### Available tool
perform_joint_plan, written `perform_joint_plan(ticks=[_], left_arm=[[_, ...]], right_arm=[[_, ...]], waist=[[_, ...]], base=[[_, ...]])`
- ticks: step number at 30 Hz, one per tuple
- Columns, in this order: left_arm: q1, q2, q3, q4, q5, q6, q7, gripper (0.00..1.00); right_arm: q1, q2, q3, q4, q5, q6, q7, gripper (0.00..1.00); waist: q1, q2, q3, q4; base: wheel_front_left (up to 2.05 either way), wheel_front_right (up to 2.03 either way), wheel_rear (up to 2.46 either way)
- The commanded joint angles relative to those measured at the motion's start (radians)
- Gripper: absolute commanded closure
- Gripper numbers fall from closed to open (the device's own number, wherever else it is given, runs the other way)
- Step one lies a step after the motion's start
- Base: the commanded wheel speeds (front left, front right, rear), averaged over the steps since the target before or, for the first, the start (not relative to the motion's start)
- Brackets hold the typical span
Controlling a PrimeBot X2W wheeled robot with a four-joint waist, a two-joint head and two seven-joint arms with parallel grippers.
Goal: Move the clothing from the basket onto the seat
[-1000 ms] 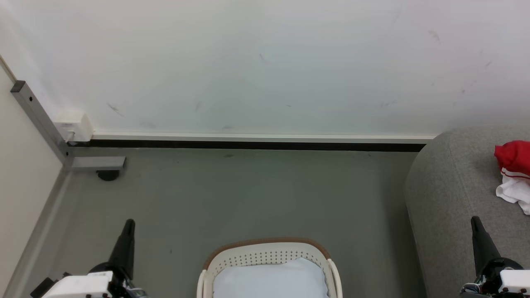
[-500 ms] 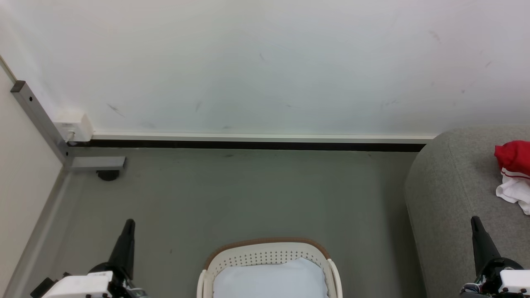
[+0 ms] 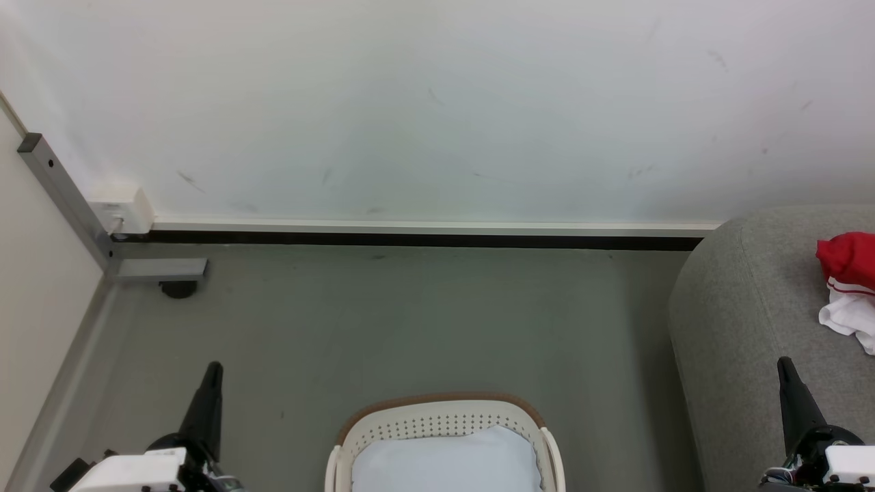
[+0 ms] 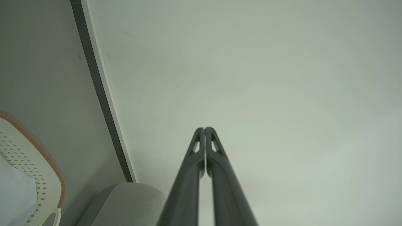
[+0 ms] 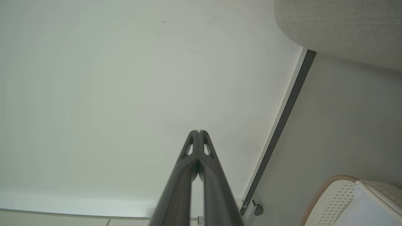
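The left gripper (image 3: 214, 370) sits at 7 o'clock in the head view with its two dark fingers pressed together, holding nothing. In the left wrist view its tips (image 4: 204, 128) meet in front of the wall. The right gripper (image 3: 784, 362) is at 5 o'clock in the head view, also closed tight and empty. The right wrist view shows its fingers (image 5: 198, 131) touching along their upper length.

The clothing (image 3: 847, 263) lies at 3 o'clock in the head view, a red heap with a white stripe and white cloth below it, cut off by the edge of the view. It rests on the seat (image 3: 745, 307); whether it is one garment or two cannot be told. The seat's rounded grey end reaches from 3 to 5 o'clock, and the right gripper rises in front of it.

The basket (image 3: 441, 398) stands on the floor (image 3: 410, 321) at 6 o'clock, between the two grippers and well apart from the clothing. A pale pad (image 3: 444, 461) lies inside it. The left wrist view has the basket (image 4: 47, 163) at 8 o'clock with the seat (image 4: 125, 201) just beside it. The right wrist view has the basket (image 5: 333, 194) at 4 o'clock and the seat (image 5: 339, 25) at 1 o'clock.

Beyond the floor runs a dark baseboard (image 3: 410, 239) under the white wall (image 3: 437, 102). A grey metal bar (image 3: 61, 191) slants at 9 o'clock beside a small white box (image 3: 123, 208).
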State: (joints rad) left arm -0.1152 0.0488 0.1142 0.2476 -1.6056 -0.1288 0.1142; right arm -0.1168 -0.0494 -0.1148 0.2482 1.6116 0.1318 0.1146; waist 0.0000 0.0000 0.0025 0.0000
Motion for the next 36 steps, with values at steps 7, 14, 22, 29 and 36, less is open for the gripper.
perform_joint_plan(ticks=[7, 14, 22, 29, 36], left_arm=[[0.011, 0.002, 0.003, -0.003, -0.013, -0.004, 0.004, 1.0], [0.011, 0.002, 0.003, -0.003, -0.013, -0.004, 0.004, 1.0], [0.011, 0.002, 0.003, -0.003, -0.013, -0.004, 0.004, 1.0], [0.011, 0.002, 0.003, -0.003, -0.013, -0.004, 0.004, 1.0], [0.011, 0.002, 0.003, -0.003, -0.013, -0.004, 0.004, 1.0]], right_arm=[[0.014, -0.001, -0.003, -0.005, 0.001, -0.002, 0.004, 1.0], [0.014, -0.001, -0.003, -0.005, 0.001, -0.002, 0.004, 1.0], [0.014, -0.001, -0.003, -0.005, 0.002, -0.002, 0.003, 1.0], [0.014, -0.001, -0.003, -0.005, 0.002, -0.002, 0.003, 1.0], [0.014, -0.001, -0.003, -0.005, 0.002, -0.002, 0.003, 1.0]], waist=[[0.0, 0.0, 0.0, 0.0], [0.0, 0.0, 0.0, 0.0], [0.0, 0.0, 0.0, 0.0], [0.0, 0.0, 0.0, 0.0], [0.0, 0.0, 0.0, 0.0]], base=[[0.0, 0.0, 0.0], [0.0, 0.0, 0.0], [0.0, 0.0, 0.0], [0.0, 0.0, 0.0], [0.0, 0.0, 0.0]])
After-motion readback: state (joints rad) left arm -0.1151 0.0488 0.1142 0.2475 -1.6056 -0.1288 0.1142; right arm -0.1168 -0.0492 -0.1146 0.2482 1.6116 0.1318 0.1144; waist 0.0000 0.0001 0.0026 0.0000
